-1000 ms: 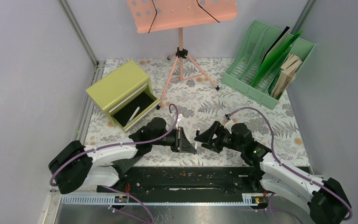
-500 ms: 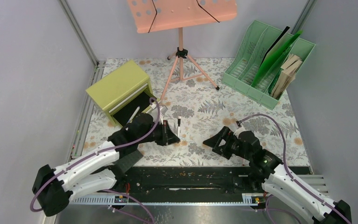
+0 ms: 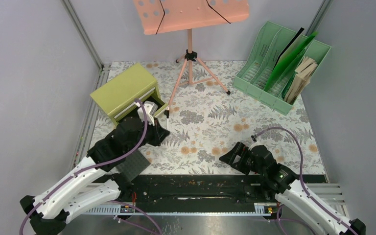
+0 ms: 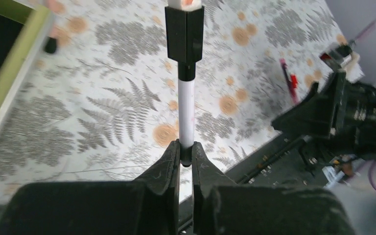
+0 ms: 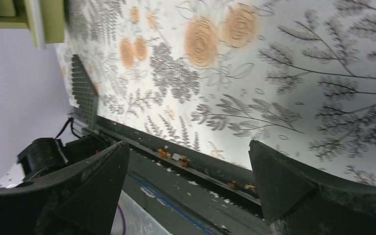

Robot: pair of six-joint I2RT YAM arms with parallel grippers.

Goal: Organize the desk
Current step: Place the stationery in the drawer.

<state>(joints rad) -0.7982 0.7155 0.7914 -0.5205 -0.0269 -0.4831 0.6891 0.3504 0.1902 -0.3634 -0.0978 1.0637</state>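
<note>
The worktop (image 3: 210, 122) with the leaves and orange flowers on it lies flat under both arms, and it fills the space between the metal rails. The left gripper (image 4: 186, 152) is clamped on the bottom end of a white pen (image 4: 186, 112), so the pen sticks straight out in front of it with its black cap (image 4: 184, 34) at the far end. Holding the pen by its end like this keeps the long part free, so I think it can go in tip first. The gripper is close to the little yellow-green cabinet (image 3: 122, 88), right by its open drawer (image 4: 14, 73). That drawer looks like the home for the pen, so I think the arm is bringing it there to tidy up. The right gripper (image 5: 187, 152) has its two fingers wide apart and holds nothing. It sits low near the front edge of the worktop, well apart from the pen, and I think it waits there so it is not in the way. The pink music stand (image 3: 191, 14) and the green file rack (image 3: 279, 68) stand at the back.
</note>
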